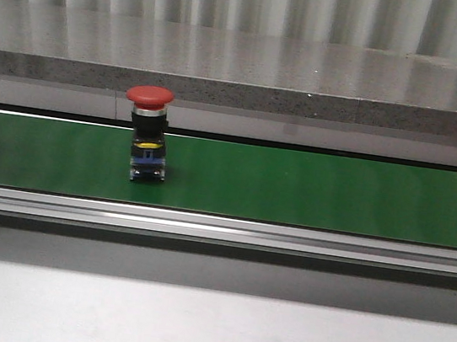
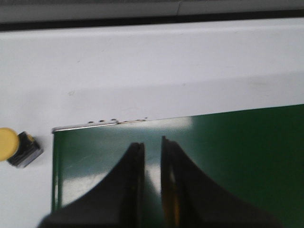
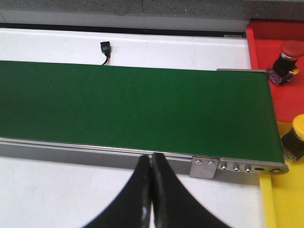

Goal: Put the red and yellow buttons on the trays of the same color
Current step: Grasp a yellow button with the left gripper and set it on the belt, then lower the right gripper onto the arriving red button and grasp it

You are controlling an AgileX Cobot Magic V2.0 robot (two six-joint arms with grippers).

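Observation:
A red mushroom button (image 1: 150, 97) stands upright on the green belt (image 1: 311, 191), left of centre. Neither gripper shows in the front view. My left gripper (image 2: 149, 143) hovers over the belt's end (image 2: 228, 142), its jaws a narrow gap apart with nothing between them. A yellow button (image 2: 8, 144) lies on the white table beside that end. My right gripper (image 3: 151, 157) is shut and empty over the white table at the belt's near rail. Past the belt's other end, a red tray (image 3: 290, 104) holds a red button (image 3: 286, 56) and a yellow tray (image 3: 285, 202) holds a yellow button (image 3: 297, 137).
An aluminium rail (image 1: 220, 228) runs along the belt's front edge. A grey stone ledge (image 1: 242, 71) stands behind the belt. A small black connector (image 3: 105, 48) lies on the white surface behind the belt.

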